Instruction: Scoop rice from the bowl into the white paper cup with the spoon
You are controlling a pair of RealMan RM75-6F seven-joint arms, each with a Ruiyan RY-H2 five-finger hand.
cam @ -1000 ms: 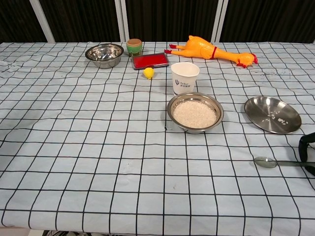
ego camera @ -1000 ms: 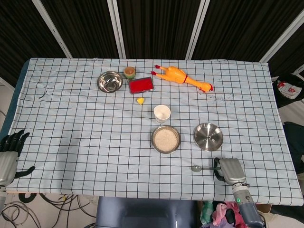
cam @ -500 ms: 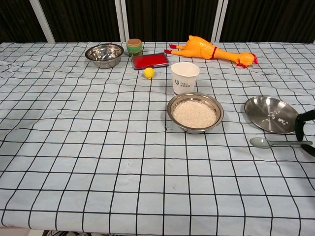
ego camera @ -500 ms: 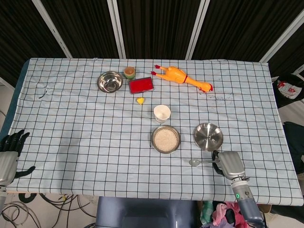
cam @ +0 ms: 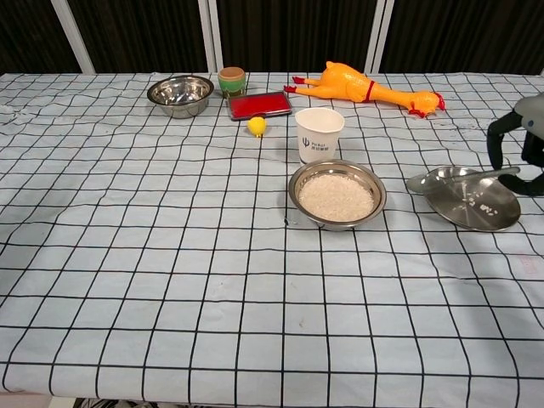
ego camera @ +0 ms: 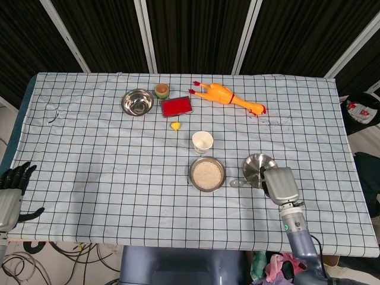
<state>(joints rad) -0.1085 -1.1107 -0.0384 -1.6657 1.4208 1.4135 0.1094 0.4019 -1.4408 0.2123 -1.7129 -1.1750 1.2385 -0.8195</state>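
We see the right hand (ego camera: 280, 185) has come up off the near table edge and travelled forward over the last second, carrying the spoon (cam: 460, 177) with it; a second ago the spoon lay flat on the cloth near the right front corner, now it rides in the air with its bowl end just over the left rim of the flat steel dish (cam: 473, 204); we judge the pick-up is done and the carry toward the rice is under way, no scoop taken yet.

Spoon bowl points left toward the rice bowl (ego camera: 207, 173), short gap between them in the head view; handle runs right into the hand; spoon looks empty, though it is small and we cannot be sure.

Fingers: in the chest view the dark fingers (cam: 495, 140) curl down around the handle end at the right frame edge; the hand is pinching the spoon handle, not spread; exact finger contact we cannot tell, as the hand's back hides it from above and the frame crops it from the chest.

Rice bowl sits centre, full and level; white paper cup (cam: 319, 134) stands upright just beyond it, touching or nearly so, empty as far as we see.

Left hand (ego camera: 10, 191) is parked off the near-left table corner, unchanged; fingers apart, holding nothing.
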